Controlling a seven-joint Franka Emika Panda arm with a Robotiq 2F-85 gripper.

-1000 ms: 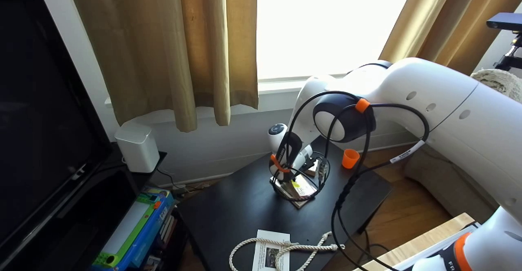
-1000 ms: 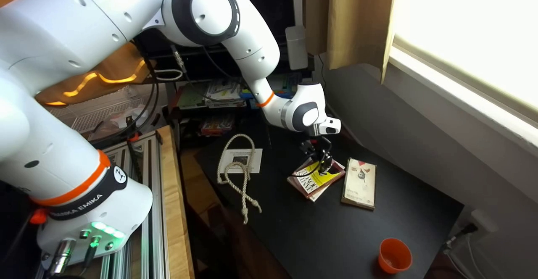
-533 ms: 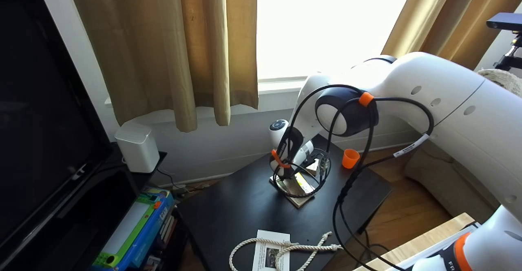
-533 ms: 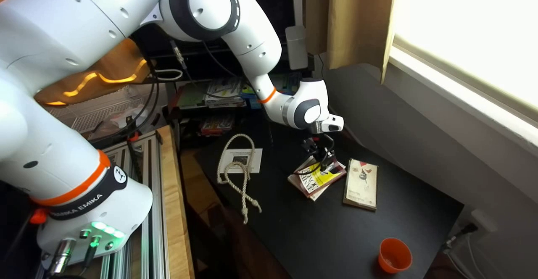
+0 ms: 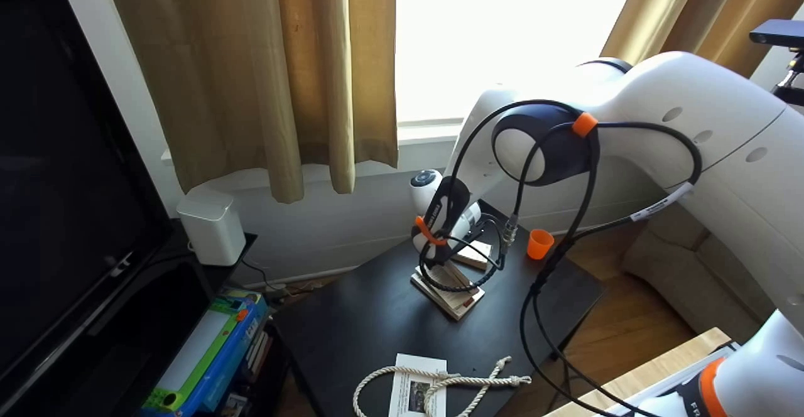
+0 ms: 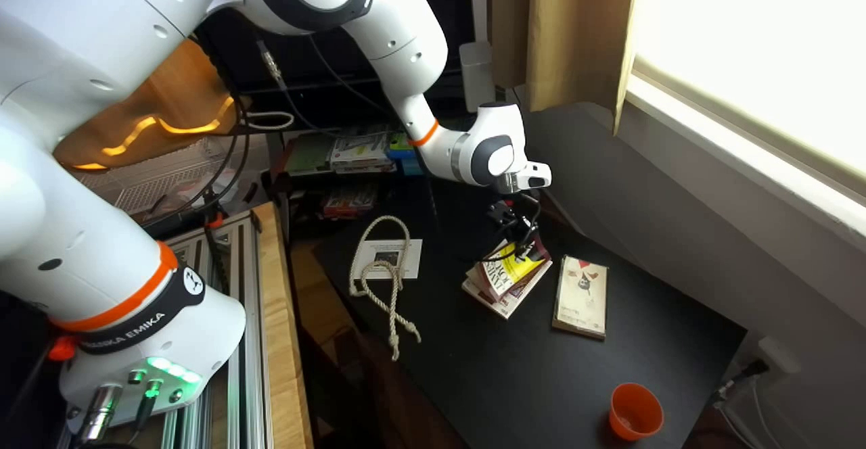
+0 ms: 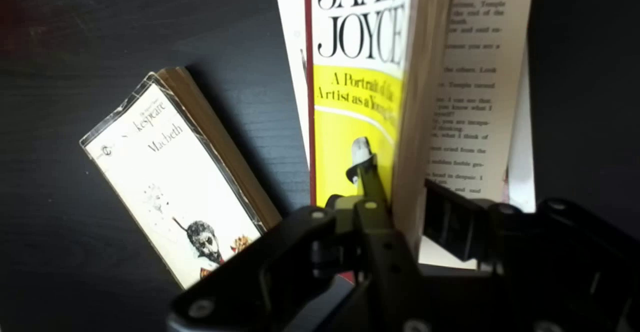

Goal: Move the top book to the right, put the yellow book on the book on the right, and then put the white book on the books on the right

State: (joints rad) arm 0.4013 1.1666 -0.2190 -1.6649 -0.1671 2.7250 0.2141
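Observation:
My gripper (image 7: 397, 184) has one finger on the yellow cover of the yellow book (image 7: 360, 87) and the other behind a block of its pages. The book is tilted and fanned open, its lower pages facing up at right in the wrist view. In an exterior view it shows raised (image 6: 509, 270) below the gripper (image 6: 524, 251). The white book (image 6: 506, 303) lies under it on the table, mostly covered; its edge shows in the wrist view (image 7: 522, 147). The book on the right, a cream Macbeth (image 6: 582, 297), lies flat and apart, also seen in the wrist view (image 7: 165, 172).
An orange cup (image 6: 636, 412) stands near the table's corner, beyond the Macbeth. A rope (image 6: 365, 232) lies over a white printed sheet (image 6: 409, 260) at the opposite end. The wall (image 6: 676, 212) and window sill run along one table side. Cables loop around the wrist.
The arm has risen, with a slight shift. The yellow book's cover side has lifted and tilted with the gripper, and its pages have fanned open, showing more of the white book beneath.

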